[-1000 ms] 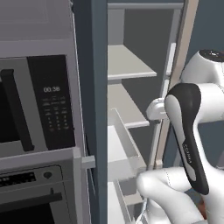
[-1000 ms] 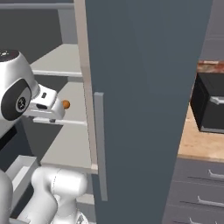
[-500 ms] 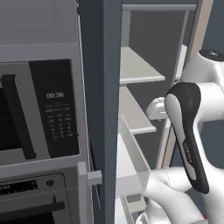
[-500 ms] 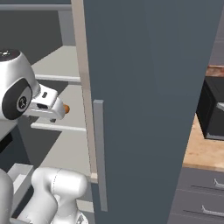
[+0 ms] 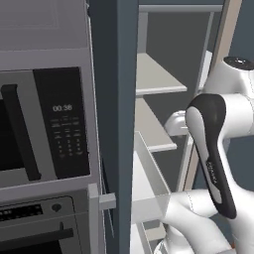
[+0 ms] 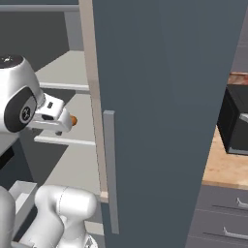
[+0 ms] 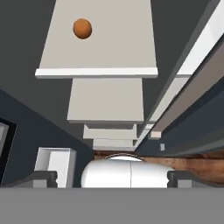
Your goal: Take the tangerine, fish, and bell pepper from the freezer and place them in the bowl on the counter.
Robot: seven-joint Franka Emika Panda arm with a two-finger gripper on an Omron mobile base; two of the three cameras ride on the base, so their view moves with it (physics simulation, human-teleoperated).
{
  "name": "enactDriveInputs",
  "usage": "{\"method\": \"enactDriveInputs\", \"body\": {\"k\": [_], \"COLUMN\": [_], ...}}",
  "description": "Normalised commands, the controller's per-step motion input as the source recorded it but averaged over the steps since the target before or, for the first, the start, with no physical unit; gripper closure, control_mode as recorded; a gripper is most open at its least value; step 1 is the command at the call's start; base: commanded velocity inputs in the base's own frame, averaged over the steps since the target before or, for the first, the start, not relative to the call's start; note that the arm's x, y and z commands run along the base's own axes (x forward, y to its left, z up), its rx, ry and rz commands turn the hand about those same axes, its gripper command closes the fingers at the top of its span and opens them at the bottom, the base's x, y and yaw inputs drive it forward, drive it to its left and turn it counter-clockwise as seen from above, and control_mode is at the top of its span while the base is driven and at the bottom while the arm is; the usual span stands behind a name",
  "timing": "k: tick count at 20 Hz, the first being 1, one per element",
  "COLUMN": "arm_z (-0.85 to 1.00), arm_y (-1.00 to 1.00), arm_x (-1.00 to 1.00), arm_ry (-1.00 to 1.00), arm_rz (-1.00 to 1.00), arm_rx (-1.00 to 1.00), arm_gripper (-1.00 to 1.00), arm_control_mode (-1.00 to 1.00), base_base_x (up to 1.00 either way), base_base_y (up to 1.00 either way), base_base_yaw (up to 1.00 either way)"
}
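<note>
Nearest, in the hand view, the gripper [image 7: 111, 179] has its two dark fingertips far apart at the lower corners; the jaws are wide and hold nothing. Beyond them the pale grey shelves [image 7: 105, 101] of the freezer [image 6: 164, 97] step away one after another. The tangerine [image 7: 82, 28] rests alone on the nearest and widest shelf, near its left side, well apart from the gripper. In the right base view the tangerine [image 6: 73, 120] is partly hidden behind the white wrist, on the shelf [image 6: 63, 140] at hand height. The open freezer door [image 6: 160, 121] stands just beside the arm, and the counter [image 6: 227, 169] with a black appliance lies past it to the right.

Judged risks:
- The fruit is round and smooth; an off-centre closure may push it away and roll it towards the shelf edge or back wall.
- The arm works in a narrow space; the elbow or wrist may strike the door edge or a shelf lip during the approach.
- Fish, bell pepper and bowl cannot be located from here.
</note>
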Motion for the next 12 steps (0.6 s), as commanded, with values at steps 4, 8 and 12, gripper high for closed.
{"method": "enactDriveInputs", "body": {"k": [4,8,12], "arm_z": [-0.32,-0.28,-0.29], "arm_y": [0.22,0.17,0.12], "arm_x": [0.34,0.45,0.49], "arm_ry": [-0.14,-0.14,-0.06], "arm_rz": [0.14,0.19,0.19], "arm_rx": [0.00,0.02,0.03], "arm_gripper": [-1.00,-1.00,-1.00], "arm_control_mode": [-1.00,-1.00,-1.00], "base_base_x": [0.00,0.00,0.00], "base_base_y": [0.00,0.00,0.00], "base_base_yaw": [0.00,0.00,0.00]}}
